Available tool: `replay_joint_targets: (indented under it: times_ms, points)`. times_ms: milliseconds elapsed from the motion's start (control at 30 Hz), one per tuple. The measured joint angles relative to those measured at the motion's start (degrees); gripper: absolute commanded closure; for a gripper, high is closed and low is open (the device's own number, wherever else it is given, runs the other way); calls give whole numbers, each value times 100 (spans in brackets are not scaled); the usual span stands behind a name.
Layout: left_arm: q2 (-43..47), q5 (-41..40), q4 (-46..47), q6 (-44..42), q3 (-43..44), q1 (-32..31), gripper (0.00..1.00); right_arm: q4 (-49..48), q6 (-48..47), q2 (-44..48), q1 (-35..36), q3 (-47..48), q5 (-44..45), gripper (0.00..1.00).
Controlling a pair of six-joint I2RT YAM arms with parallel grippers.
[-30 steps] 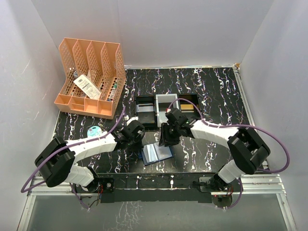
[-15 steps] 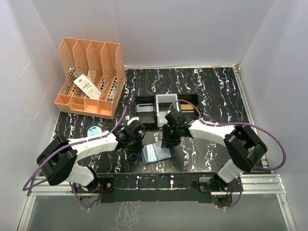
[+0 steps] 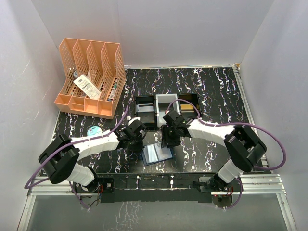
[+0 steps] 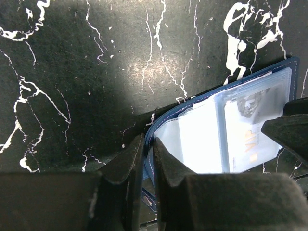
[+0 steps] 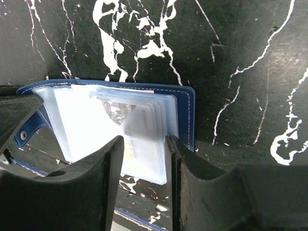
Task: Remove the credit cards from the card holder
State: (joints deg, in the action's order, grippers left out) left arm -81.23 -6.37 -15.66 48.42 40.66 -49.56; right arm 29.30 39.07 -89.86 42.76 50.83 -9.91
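The navy-blue card holder point(image 3: 157, 154) lies open near the table's front edge, its clear sleeves point(image 5: 96, 125) fanned upward. My left gripper point(image 4: 148, 153) is shut on the holder's blue left edge point(image 4: 153, 129). A pale credit card point(image 5: 142, 126) with orange print sits inside the sleeves, also visible in the left wrist view as a card point(image 4: 250, 130). My right gripper point(image 5: 144, 161) stands open, its fingers straddling the right-hand end of the sleeve stack. In the top view the left gripper point(image 3: 138, 139) and right gripper point(image 3: 167, 140) flank the holder's far side.
Three small trays stand just behind the grippers: black point(image 3: 145, 109), grey point(image 3: 166, 103), black point(image 3: 190, 103). An orange file organiser point(image 3: 91, 77) fills the back left. A pale blue oval case point(image 3: 94, 131) lies by the left arm.
The right gripper has edged slightly left, closer over the holder. The left arm has shifted a little to the right. The holder stays in place.
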Motion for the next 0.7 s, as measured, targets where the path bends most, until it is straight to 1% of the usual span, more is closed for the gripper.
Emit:
replay_joint_targets:
  times_ms: [267, 400, 467, 700]
  points:
    - [0, 39, 28, 0, 11, 0, 90, 101, 0, 4, 33, 42, 120, 61]
    - [-9, 42, 28, -2, 17, 0, 90, 101, 0, 4, 42, 42, 120, 65]
    - [-11, 44, 28, -2, 17, 0, 90, 101, 0, 4, 59, 42, 122, 66]
    - [-17, 74, 26, -9, 46, 0, 91, 315, 22, 24, 114, 138, 385, 61]
